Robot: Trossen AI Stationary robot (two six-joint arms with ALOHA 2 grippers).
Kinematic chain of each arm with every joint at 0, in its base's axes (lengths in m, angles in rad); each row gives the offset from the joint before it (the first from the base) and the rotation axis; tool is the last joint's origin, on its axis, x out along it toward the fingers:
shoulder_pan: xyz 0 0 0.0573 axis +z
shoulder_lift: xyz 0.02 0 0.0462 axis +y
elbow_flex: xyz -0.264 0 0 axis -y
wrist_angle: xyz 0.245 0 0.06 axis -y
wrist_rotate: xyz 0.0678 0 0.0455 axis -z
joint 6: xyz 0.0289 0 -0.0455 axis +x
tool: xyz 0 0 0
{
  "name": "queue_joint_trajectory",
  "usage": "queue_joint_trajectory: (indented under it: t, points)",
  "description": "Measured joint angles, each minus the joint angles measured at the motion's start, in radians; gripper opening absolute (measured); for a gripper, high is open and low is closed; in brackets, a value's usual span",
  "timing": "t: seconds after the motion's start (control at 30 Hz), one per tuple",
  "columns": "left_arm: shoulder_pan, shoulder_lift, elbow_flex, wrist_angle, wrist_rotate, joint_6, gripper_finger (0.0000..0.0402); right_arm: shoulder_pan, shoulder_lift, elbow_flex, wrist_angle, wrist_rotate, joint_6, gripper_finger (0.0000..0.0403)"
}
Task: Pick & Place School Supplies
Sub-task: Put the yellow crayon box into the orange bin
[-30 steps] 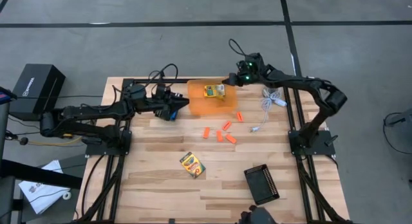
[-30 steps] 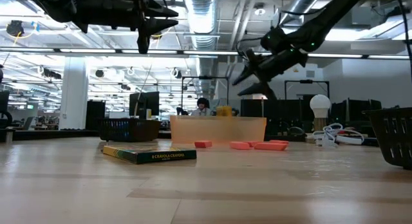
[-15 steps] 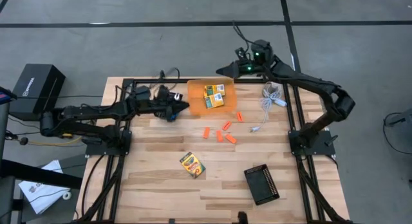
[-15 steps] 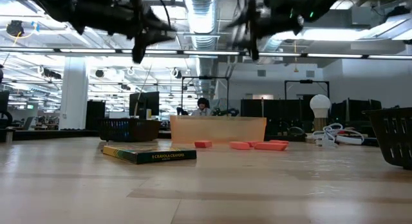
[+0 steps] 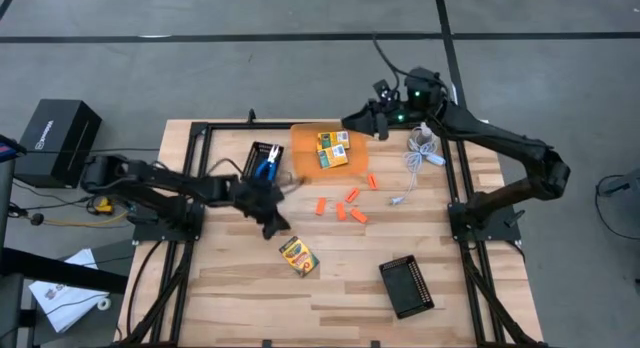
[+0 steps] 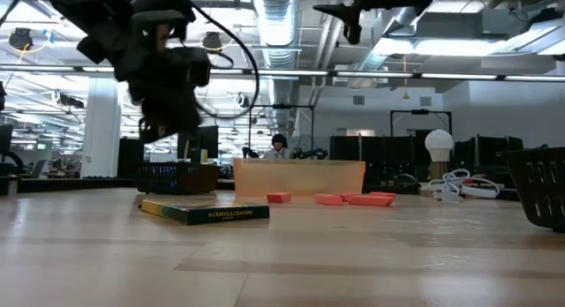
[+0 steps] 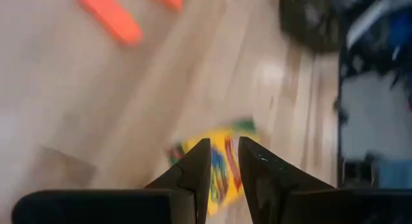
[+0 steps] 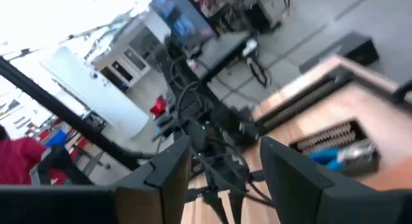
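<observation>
Since a second ago the left gripper (image 5: 274, 220) is swinging away from beside the orange bin (image 5: 305, 160) toward the loose crayon box (image 5: 298, 256) out on the table (image 5: 230, 288), uncovering a black tray (image 5: 263, 160) with blue-handled pliers (image 5: 267, 168) just beside the bin. Two crayon boxes (image 5: 333, 150) are now lying in the bin, where one was showing before. The right gripper (image 5: 352, 119) is lifting off the bin's far edge, hanging above it with its jaws apart and nothing between them.

The left gripper is hovering near the loose crayon box, on the side of it facing the bin. Its fingers (image 7: 193, 167) are standing a narrow gap apart, holding nothing, and the box (image 7: 212, 166) is showing straight ahead through that gap in the left wrist view. The box's long axis is lying diagonal to the table edges, so the jaws would probably need turning to close across its short side. The left arm is clearly nearer; the right is well apart, beyond the bin.

Orange sticks (image 5: 348, 206) are lying scattered between the bin and the loose box, not yet collected.
</observation>
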Motion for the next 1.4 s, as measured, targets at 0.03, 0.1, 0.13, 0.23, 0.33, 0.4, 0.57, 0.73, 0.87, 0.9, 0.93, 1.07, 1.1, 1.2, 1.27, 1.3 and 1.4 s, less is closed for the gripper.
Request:
queue_joint_trajectory:
  t: [0.03,0.1,0.13,0.23,0.33,0.4,0.57,0.73,0.87,0.9,0.93,1.07,1.1,1.2,1.27,1.3,1.4]
  points:
    - [-0.021,0.022,0.0,-0.001,0.0,0.011,0.0076,0.009,0.0,0.0,-0.02,0.004,-0.003,0.0176]
    - [-0.056,0.062,0.0,0.0,0.007,0.041,0.0076,0.029,0.0,0.0,-0.065,0.041,-0.011,0.0176]
    - [-0.07,0.077,0.0,0.001,0.021,0.057,0.0076,0.041,0.0,0.0,-0.081,0.064,-0.011,0.0177]
    - [-0.112,0.111,0.0,0.004,0.062,0.079,0.0076,0.077,0.011,0.0,-0.087,0.139,0.017,0.018]
    - [-0.154,0.131,0.0,0.011,0.043,0.1,0.0074,0.11,0.023,-0.001,-0.077,0.197,0.045,0.018]
    - [-0.171,0.145,0.0,0.01,0.008,0.109,0.0061,0.128,0.028,-0.001,-0.062,0.234,0.064,0.0178]
    - [-0.18,0.182,0.0,0.032,-0.053,0.105,0.0007,0.162,0.037,-0.002,-0.041,0.269,0.091,0.0172]
    - [-0.181,0.2,0.0,0.096,-0.071,0.102,0.0003,0.185,0.036,-0.001,-0.051,0.274,0.092,0.0168]
    - [-0.193,0.197,0.0,0.119,-0.069,0.066,0.0001,0.187,0.035,-0.001,-0.05,0.274,0.092,0.0168]
    - [-0.201,0.193,-0.001,0.123,-0.069,0.058,0.0001,0.186,0.035,-0.001,-0.051,0.274,0.092,0.0168]
    - [-0.208,0.192,0.0,0.132,-0.068,0.052,0.0001,0.186,0.035,-0.001,-0.05,0.274,0.092,0.0168]
    - [-0.247,0.197,0.0,0.132,-0.07,0.02,0.0001,0.186,0.035,-0.001,-0.051,0.271,0.086,0.0168]
    - [-0.256,0.2,0.0,0.134,-0.071,0.012,0.0,0.186,0.035,-0.001,-0.05,0.27,0.085,0.0168]
    - [-0.276,0.207,-0.001,0.135,-0.1,-0.007,0.0,0.186,0.035,-0.001,-0.05,0.27,0.084,0.0168]
    - [-0.279,0.212,-0.001,0.132,-0.122,-0.02,0.0,0.186,0.035,-0.001,-0.05,0.27,0.083,0.0168]
    - [-0.279,0.212,-0.001,0.134,-0.126,-0.022,0.0,0.186,0.035,-0.001,-0.05,0.27,0.083,0.0168]
    - [-0.279,0.232,0.0,0.147,-0.134,-0.028,0.0,0.186,0.035,-0.001,-0.05,0.27,0.083,0.0168]
